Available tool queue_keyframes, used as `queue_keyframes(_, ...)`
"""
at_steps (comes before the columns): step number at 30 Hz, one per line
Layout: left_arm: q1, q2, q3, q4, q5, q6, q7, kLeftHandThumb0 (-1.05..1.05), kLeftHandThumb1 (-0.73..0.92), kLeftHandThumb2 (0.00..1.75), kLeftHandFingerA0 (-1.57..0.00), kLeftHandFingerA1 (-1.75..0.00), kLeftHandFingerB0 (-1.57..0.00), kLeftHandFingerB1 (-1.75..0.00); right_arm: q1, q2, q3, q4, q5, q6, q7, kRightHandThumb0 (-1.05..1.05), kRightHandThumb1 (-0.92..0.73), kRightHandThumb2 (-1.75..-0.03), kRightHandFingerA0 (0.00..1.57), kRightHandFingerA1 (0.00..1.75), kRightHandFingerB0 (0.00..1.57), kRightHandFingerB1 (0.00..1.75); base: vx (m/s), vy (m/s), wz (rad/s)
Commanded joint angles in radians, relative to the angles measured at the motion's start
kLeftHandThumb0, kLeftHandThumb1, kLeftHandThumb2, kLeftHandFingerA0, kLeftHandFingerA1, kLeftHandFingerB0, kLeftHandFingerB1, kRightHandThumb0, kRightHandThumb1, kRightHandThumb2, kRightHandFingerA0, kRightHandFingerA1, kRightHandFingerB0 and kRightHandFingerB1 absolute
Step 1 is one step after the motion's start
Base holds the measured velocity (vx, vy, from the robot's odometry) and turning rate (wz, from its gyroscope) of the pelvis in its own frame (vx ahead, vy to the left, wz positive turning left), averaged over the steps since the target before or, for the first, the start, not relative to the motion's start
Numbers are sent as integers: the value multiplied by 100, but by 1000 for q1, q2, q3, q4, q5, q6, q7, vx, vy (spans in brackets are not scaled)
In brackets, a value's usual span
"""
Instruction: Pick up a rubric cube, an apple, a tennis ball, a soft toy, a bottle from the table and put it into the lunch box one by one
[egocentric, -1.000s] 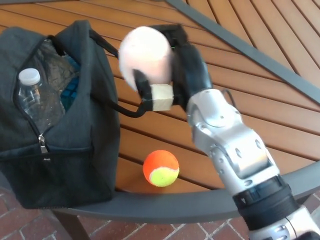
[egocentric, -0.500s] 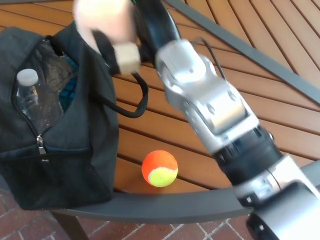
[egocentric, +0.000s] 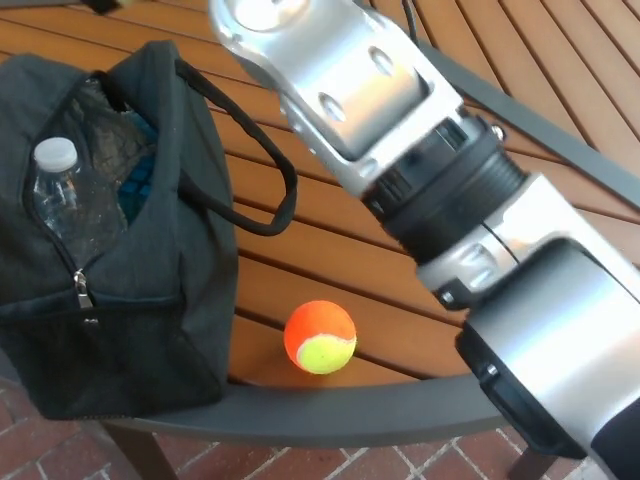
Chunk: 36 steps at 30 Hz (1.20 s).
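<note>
The dark grey lunch bag (egocentric: 190, 250) stands open at the table's left front. Inside it lie a clear bottle (egocentric: 62, 195) with a white cap and something blue (egocentric: 140, 178), partly hidden by the bag's edge. An orange and yellow tennis ball (egocentric: 320, 337) rests on the wood near the front rim, to the right of the bag. My right forearm (egocentric: 370, 100) reaches from the lower right up past the top edge, over the bag's handle (egocentric: 270, 190). The hand itself is out of the picture. The pink soft toy does not show.
The wooden slat table (egocentric: 560, 110) has a dark metal rim (egocentric: 330, 410) at the front and a metal bar (egocentric: 560, 130) crossing at the right. Brick floor (egocentric: 40, 450) shows below.
My right arm has swung up and to the left, carrying the pink soft toy and my hand out of the top of the picture. The ball and the bag have stayed put.
</note>
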Motion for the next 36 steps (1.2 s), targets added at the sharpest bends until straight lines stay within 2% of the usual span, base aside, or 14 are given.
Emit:
queue_keyframes(1, 13, -15, -26, 16, 43, -65, 24, -15, 60, 94, -111, -113, -95, -113, -115, 86, 81, 91, -139, -250, 51, -22, -42, -139, 103, 175, 95, 153, 0, 0, 0)
queue_keyframes(2, 12, -19, -23, 13, 36, -62, 18, -13, 64, 90, -109, -115, -95, -112, -82, 78, 121, 84, -157, -245, 79, -25, -45, -126, 101, 175, 90, 168, 0, 0, 0)
queue_keyframes(9, 7, -27, -14, 5, 17, -55, -6, -13, 64, 89, -112, -114, -97, -113, 47, 37, 248, 70, -204, -226, 172, -20, -42, -129, 92, 175, 82, 166, 0, 0, 0)
queue_keyframes(11, -2, -30, -10, 3, 10, -52, -10, -12, 64, 88, -109, -115, -97, -112, 91, 32, 266, 89, -216, -229, 169, -14, -44, -111, 89, 174, 79, 155, 0, 0, 0)
queue_keyframes(12, -6, -31, -7, 2, 7, -51, -11, -12, 63, 89, -108, -116, -98, -112, 118, 26, 275, 85, -220, -206, 185, -21, -47, -100, 88, 157, 78, 115, 0, 0, 0)
queue_keyframes(16, -11, -33, 1, 1, -2, -45, -18, -10, 63, 89, -105, -119, -97, -113, 180, 19, 310, 90, -258, -192, 204, -26, -51, -77, 90, 119, 78, 84, 0, 0, 0)
queue_keyframes(17, -12, -34, 4, 0, -6, -45, -22, -10, 63, 89, -105, -119, -97, -113, 186, 19, 313, 91, -265, -192, 204, -26, -51, -77, 90, 119, 78, 84, 0, 0, 0)
queue_keyframes(18, -15, -33, 4, 1, -3, -46, -22, -11, 58, 95, -109, -115, -99, -111, 222, 24, 325, 99, -275, -202, 199, -24, -53, -92, 92, 166, 81, 107, 0, 0, 0)
queue_keyframes(20, -14, -34, 2, 2, 4, -51, -14, -10, 62, 92, -109, -116, -98, -114, 258, 27, 342, 98, -289, -207, 209, -24, -52, -97, 96, 172, 84, 130, 0, 0, 0)
queue_keyframes(30, -17, -34, -1, 4, 14, -51, -1, -15, 57, 97, -113, -113, -101, -110, 303, 40, 376, 93, -356, -191, 237, -29, -54, -86, 81, 157, 74, 128, 0, 0, 0)
queue_keyframes(31, -12, -40, 0, 1, 8, -57, -13, -10, 62, 92, -108, -118, -96, -115, 302, 43, 358, 110, -352, -194, 226, -23, -50, -108, 91, 172, 79, 139, 0, 0, 0)
queue_keyframes(33, -10, -43, 1, 0, 6, -59, -19, -10, 62, 92, -108, -118, -96, -115, 303, 45, 348, 117, -353, -196, 222, -23, -50, -108, 91, 172, 79, 139, 0, 0, 0)
queue_keyframes(34, -11, -41, -1, 1, 10, -59, -15, -13, 57, 99, -111, -114, -99, -111, 298, 48, 334, 127, -350, -192, 223, -24, -51, -97, 89, 146, 79, 103, 0, 0, 0)
queue_keyframes(36, -12, -39, -4, 3, 15, -60, -10, -13, 57, 99, -111, -114, -99, -111, 292, 51, 318, 139, -344, -188, 226, -24, -51, -97, 89, 146, 79, 103, 0, 0, 0)
